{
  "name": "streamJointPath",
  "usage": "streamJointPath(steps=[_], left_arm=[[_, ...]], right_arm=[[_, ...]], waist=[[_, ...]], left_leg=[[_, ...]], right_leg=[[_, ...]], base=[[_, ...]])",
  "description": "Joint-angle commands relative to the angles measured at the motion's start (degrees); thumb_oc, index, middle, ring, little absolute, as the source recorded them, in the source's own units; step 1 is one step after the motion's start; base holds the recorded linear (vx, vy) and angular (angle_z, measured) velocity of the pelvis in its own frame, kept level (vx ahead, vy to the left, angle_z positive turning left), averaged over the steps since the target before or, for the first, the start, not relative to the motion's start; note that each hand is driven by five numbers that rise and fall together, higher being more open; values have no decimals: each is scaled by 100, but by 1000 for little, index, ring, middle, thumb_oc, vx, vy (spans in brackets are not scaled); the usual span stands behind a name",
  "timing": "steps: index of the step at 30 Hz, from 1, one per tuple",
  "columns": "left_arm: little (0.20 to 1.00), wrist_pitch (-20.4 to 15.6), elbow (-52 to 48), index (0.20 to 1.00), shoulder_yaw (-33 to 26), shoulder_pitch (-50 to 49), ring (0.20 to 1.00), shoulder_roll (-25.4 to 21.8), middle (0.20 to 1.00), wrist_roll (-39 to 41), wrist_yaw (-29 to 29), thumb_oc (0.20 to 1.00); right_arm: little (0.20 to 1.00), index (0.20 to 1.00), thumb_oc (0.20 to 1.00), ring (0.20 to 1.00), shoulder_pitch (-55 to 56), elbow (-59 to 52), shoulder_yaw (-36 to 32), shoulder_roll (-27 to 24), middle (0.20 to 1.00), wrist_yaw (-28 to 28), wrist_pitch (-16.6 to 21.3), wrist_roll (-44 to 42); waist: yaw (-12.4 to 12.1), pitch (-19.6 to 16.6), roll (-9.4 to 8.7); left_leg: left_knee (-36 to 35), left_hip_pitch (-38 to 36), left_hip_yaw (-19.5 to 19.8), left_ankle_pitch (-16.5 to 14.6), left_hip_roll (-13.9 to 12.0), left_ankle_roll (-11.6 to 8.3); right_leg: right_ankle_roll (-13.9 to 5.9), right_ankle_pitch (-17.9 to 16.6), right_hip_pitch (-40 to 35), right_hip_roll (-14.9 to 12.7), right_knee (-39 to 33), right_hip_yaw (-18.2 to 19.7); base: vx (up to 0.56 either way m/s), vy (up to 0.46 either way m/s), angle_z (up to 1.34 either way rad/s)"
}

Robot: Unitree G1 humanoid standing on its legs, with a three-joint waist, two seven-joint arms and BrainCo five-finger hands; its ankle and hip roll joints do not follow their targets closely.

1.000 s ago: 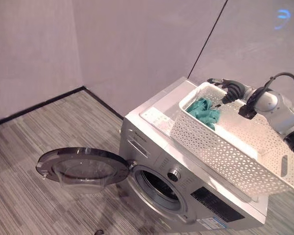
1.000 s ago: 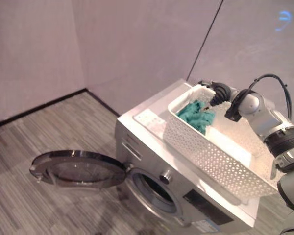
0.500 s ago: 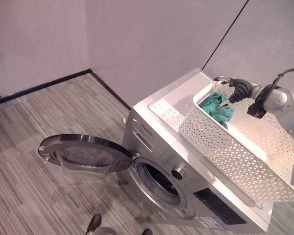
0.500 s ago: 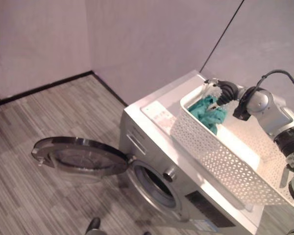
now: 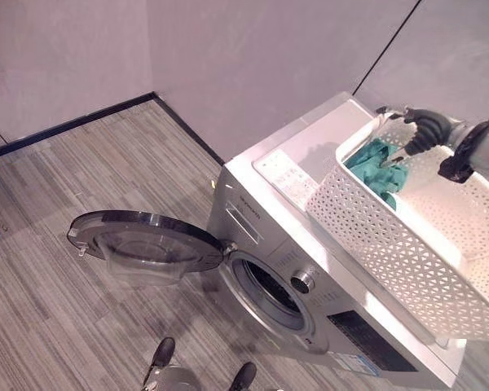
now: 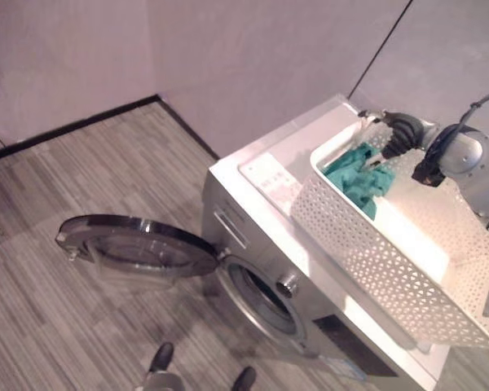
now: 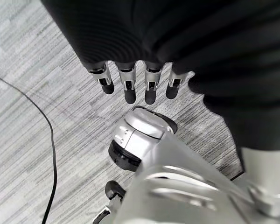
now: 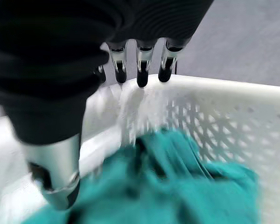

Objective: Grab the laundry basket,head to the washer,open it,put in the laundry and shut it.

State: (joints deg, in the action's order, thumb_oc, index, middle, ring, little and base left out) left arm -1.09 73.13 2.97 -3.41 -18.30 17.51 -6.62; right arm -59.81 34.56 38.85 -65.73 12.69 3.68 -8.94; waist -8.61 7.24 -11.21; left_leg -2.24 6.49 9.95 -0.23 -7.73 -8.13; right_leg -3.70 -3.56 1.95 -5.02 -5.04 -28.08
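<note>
Standing by the floor in front of the machine, I note first the washer door [image 5: 143, 247], swung fully open and lying nearly flat toward the room. Behind it the drum opening [image 5: 269, 293] is exposed and looks dark; no laundry can be seen inside it. The washer [image 5: 253, 220] itself sits against the far wall.

Progress, judged from this layout: the basket has been fetched and brought to the machine, and the door has been opened. Loading is in hand but not done. Shutting the door is still outstanding.

On top of the washer rests the laundry basket [image 5: 375, 236], white and perforated, one end overhanging the right edge. The laundry [image 6: 354, 175], a bunched teal cloth, lies at the basket's far end, against the end wall.

The right hand [image 6: 391, 138] reaches over the basket's far rim, directly above the cloth. In the right wrist view its fingers [image 8: 141, 70] hang fairly straight and apart from the thumb, just above the teal fabric; nothing is pinched or gripped that I can see. The left hand [image 7: 135, 79] hangs low over the floor with relaxed, spread fingers, holding nothing.

Count: one washer, one door, one basket, one visible clump of teal cloth. Whether that clump is a single garment or several cannot be told.
</note>
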Motion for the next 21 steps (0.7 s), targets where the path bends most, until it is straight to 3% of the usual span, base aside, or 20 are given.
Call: streamJointPath(steps=[1, 9, 21], left_arm=[[1000, -108, 373, 1000, 277, 200, 1000, 154, 1000, 56, 171, 1000], [1000, -105, 379, 1000, 248, 122, 1000, 158, 1000, 69, 153, 1000], [1000, -81, 398, 1000, 177, -21, 1000, 187, 1000, -65, -50, 1000]], right_arm=[[1000, 1000, 1000, 1000, -388, 379, -259, 148, 1000, -774, 55, -378], [1000, 1000, 1000, 1000, -83, -156, -572, 65, 1000, -577, 50, -710], [1000, 1000, 1000, 1000, 671, -721, -139, -387, 1000, 165, -55, -409]], waist=[[-8, -159, -17], [147, -376, -11], [170, -366, -117]], left_leg=[[-243, -320, -491, 46, -121, 410], [-264, -485, -570, -46, -81, 426], [-276, -570, -555, -82, -80, 417]], right_leg=[[-371, 213, -158, -237, 61, 575], [-371, 247, -252, -248, 35, 626], [-370, 326, -318, -225, 108, 587]], base=[[39, 57, -12], [30, 18, -5], [6, -1, -2]])
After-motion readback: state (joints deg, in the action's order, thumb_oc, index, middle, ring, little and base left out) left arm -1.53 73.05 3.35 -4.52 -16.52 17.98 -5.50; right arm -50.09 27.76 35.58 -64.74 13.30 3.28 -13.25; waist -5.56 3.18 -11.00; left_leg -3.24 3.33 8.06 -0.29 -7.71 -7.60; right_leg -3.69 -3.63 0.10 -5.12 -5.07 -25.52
